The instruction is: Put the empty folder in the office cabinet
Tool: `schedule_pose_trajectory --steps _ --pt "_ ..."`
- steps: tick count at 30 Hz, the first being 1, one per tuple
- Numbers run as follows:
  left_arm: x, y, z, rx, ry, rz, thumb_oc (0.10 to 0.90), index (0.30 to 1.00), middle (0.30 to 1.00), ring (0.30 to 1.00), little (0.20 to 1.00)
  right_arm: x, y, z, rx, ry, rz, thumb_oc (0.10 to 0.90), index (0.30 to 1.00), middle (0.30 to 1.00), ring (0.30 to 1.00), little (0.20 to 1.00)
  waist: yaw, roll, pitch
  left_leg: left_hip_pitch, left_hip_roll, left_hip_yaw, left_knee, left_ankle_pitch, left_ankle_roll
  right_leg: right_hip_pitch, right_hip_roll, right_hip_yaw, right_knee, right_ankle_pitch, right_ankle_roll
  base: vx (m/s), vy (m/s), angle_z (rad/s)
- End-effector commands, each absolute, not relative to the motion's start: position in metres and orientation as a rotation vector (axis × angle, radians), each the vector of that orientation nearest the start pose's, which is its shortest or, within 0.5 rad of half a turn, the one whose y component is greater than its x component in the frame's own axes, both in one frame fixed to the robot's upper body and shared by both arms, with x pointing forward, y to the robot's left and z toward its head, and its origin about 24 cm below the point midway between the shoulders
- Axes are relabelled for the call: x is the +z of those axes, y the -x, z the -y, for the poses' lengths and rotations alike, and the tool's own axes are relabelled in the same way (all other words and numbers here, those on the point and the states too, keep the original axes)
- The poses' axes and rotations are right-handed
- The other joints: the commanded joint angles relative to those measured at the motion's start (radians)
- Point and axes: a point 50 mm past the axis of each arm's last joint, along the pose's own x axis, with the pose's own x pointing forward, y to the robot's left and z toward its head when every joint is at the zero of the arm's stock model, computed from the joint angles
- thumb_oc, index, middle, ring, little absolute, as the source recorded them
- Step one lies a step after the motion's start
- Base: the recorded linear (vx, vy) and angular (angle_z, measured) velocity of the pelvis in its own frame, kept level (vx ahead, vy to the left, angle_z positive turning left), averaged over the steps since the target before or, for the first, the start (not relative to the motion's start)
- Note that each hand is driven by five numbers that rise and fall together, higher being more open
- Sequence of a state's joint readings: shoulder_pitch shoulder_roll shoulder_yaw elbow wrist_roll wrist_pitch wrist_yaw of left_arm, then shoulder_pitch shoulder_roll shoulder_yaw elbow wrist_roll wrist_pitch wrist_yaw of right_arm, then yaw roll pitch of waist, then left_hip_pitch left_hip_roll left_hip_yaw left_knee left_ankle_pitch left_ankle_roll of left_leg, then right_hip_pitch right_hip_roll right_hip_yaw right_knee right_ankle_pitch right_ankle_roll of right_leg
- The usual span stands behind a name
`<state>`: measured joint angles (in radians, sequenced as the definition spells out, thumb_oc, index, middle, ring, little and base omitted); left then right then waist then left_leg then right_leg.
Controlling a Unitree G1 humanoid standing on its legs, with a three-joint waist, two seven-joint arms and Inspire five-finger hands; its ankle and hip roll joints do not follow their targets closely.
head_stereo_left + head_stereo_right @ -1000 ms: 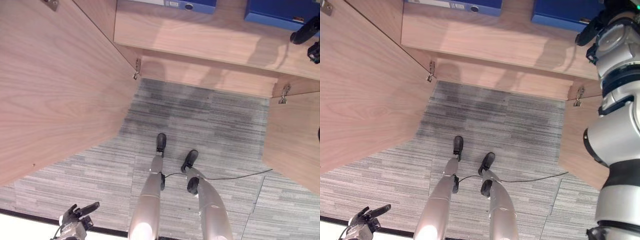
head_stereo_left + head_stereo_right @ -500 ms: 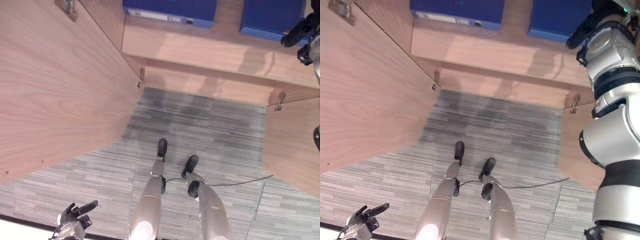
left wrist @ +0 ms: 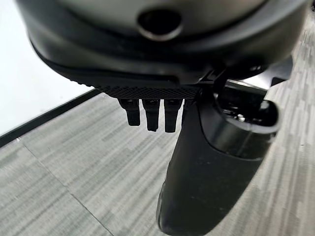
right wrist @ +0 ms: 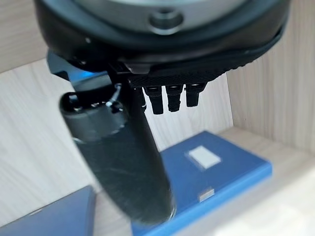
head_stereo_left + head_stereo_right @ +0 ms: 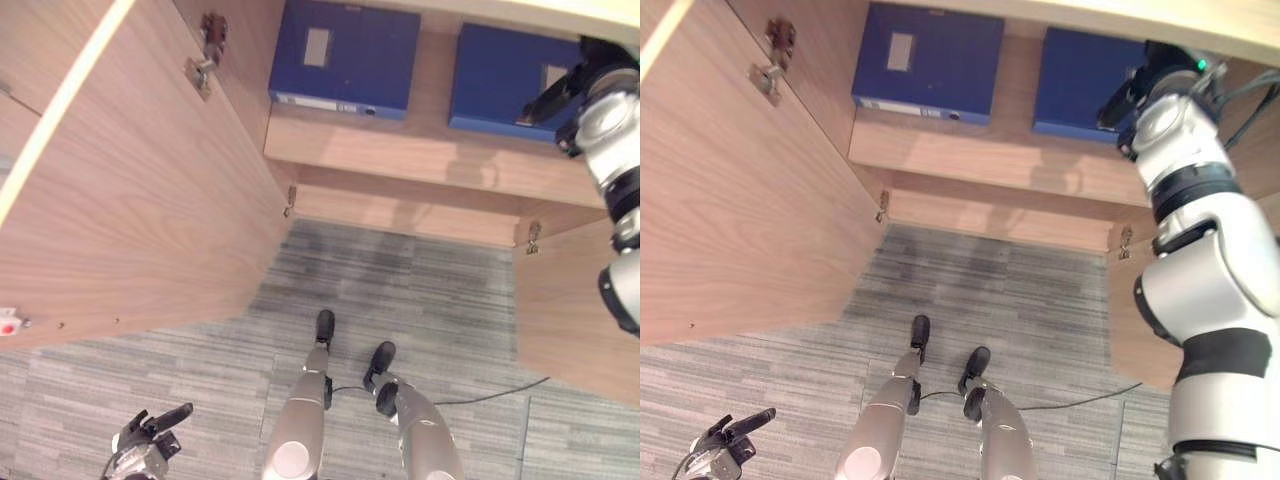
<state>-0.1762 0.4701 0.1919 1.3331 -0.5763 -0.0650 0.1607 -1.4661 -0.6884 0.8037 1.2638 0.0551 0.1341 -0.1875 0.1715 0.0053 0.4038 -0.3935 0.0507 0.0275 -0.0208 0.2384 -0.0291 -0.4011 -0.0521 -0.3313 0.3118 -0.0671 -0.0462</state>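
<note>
Two flat blue rectangular folders lie on the light wooden shelf (image 5: 420,165) of the open office cabinet, far ahead in the scene. The left blue folder (image 5: 345,55) has a pale label on its top face and a white strip with a ring hole along its near edge. The right blue folder (image 5: 510,85) lies beside it, apart from it, with bare shelf between them.

The right hand (image 4: 170,101) is raised to the shelf on the right, above the right blue folder; its fingers are straight and relaxed, the thumb stands out below them, and they hold nothing. In the right wrist view a blue folder with a white label lies on the shelf past the fingers.

The left hand (image 5: 145,440) hangs low at the near left over the grey striped carpet (image 5: 400,290), its fingers loose and empty.

The wooden cabinet door (image 5: 130,190) on the left stands swung open, with metal hinges (image 5: 205,55) on its inner edge. A second wooden door (image 5: 575,310) stands open at the right.
</note>
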Motion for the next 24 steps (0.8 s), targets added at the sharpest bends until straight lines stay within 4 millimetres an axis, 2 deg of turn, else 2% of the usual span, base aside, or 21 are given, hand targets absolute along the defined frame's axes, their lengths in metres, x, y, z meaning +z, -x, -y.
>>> schedule_pose_trajectory --steps 1,3,6,9,13,16,20,24 --pt "-0.098 -0.083 -0.38 0.977 0.015 -0.988 0.8 0.9 0.9 0.9 0.9 0.262 -0.418 0.251 -0.39 1.127 0.024 0.8 0.9 0.9 0.9 0.9 -0.031 -0.119 -0.139 0.182 -0.093 0.031 0.012 -0.228 0.008 0.191 0.015 0.108 -0.327 0.125 0.13 -0.02 0.056 -0.08" --pt "-0.101 -0.08 -0.378 0.96 0.009 -1.009 0.8 0.9 0.9 0.9 0.9 0.231 -0.418 0.25 -0.329 1.084 -0.036 0.8 0.9 0.9 0.9 0.9 -0.04 -0.124 -0.176 0.218 -0.092 0.043 -0.001 -0.23 0.011 0.216 0.02 0.115 -0.34 0.127 0.135 0.0 0.062 -0.24" --pt "-0.109 -0.074 -0.368 0.93 0.019 -1.056 0.8 0.9 0.9 0.9 0.9 0.183 -0.41 0.26 -0.283 0.994 -0.141 0.8 0.9 0.9 0.9 0.9 -0.056 -0.123 -0.232 0.278 -0.091 0.058 -0.05 -0.224 0.017 0.251 0.027 0.132 -0.346 0.125 0.143 0.01 0.089 -0.22" --pt "-0.12 -0.07 -0.352 0.881 0.03 -1.115 0.8 0.9 0.9 0.9 0.9 0.148 -0.4 0.266 -0.237 0.928 -0.208 0.8 0.9 0.9 0.9 0.9 -0.088 -0.123 -0.281 0.317 -0.09 0.077 -0.066 -0.234 0.017 0.281 0.031 0.149 -0.354 0.121 0.144 0.02 0.087 -0.32" --pt "-0.133 -0.062 -0.332 0.832 0.068 -1.179 0.8 0.9 0.9 0.9 0.9 0.113 -0.383 0.273 -0.198 0.865 -0.247 0.8 0.9 0.9 0.9 0.9 -0.128 -0.127 -0.331 0.365 -0.087 0.111 -0.066 -0.257 0.022 0.318 0.037 0.17 -0.363 0.122 0.15 0.04 0.074 -0.31" --pt "-0.139 -0.053 -0.323 0.829 0.092 -1.212 0.8 0.9 0.9 0.9 0.9 0.096 -0.369 0.275 -0.198 0.789 -0.23 0.8 0.9 0.9 0.9 0.9 -0.152 -0.123 -0.357 0.394 -0.085 0.146 -0.066 -0.274 0.029 0.331 0.039 0.193 -0.367 0.127 0.157 0.02 0.08 -0.45" --pt "-0.143 -0.041 -0.317 0.836 0.104 -1.256 0.8 0.9 0.9 0.9 0.9 0.067 -0.335 0.288 -0.208 0.678 -0.235 0.8 0.9 0.9 0.9 0.9 -0.186 -0.114 -0.382 0.421 -0.087 0.179 -0.066 -0.291 0.038 0.344 0.036 0.217 -0.358 0.129 0.164 0.0 0.09 -0.41" --pt "-0.148 -0.037 -0.307 0.794 0.088 -1.295 0.8 0.9 0.9 0.9 0.9 0.035 -0.286 0.312 -0.295 0.527 -0.28 0.8 0.9 0.9 0.9 0.9 -0.227 -0.099 -0.389 0.43 -0.089 0.197 -0.066 -0.302 0.047 0.336 0.029 0.235 -0.344 0.133 0.172 -0.03 0.099 -0.17"
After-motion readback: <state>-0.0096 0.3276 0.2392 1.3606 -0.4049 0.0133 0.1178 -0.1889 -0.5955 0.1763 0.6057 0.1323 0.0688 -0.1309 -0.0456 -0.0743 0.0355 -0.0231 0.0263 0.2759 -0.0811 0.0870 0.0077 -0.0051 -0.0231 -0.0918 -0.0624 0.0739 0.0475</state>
